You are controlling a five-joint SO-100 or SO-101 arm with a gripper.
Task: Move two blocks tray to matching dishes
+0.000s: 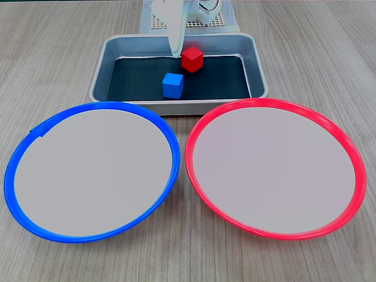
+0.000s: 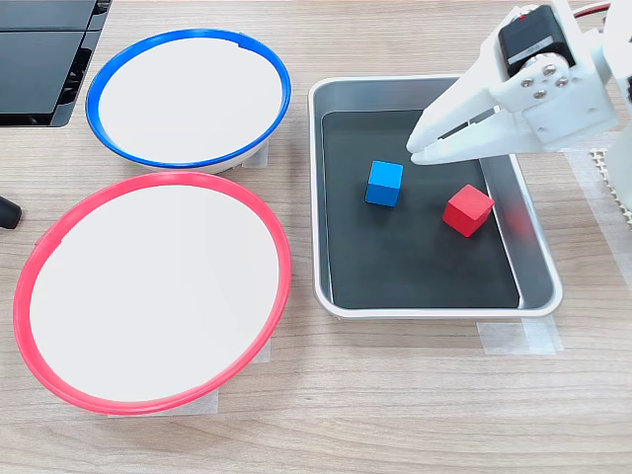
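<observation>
The grey tray (image 1: 176,106) (image 2: 318,197) holds both blocks on its dark bottom. In both fixed views the blue cube (image 1: 173,86) (image 2: 384,183) and the red cube (image 1: 192,59) (image 2: 468,209) lie apart, neither touching the gripper. My white gripper (image 1: 174,54) (image 2: 413,149) hangs over the tray, its tips close by the two cubes, fingers closed to a point with nothing between them. The blue-rimmed dish (image 1: 94,170) (image 2: 188,94) and the red-rimmed dish (image 1: 276,170) (image 2: 153,291) lie side by side next to the tray, both bare.
A black flat object (image 2: 39,59) sits at the table's corner beyond the blue dish. The arm's base stands on a white mesh mat (image 1: 154,23) behind the tray. Tape strips (image 2: 518,338) hold the tray and dishes to the wooden table.
</observation>
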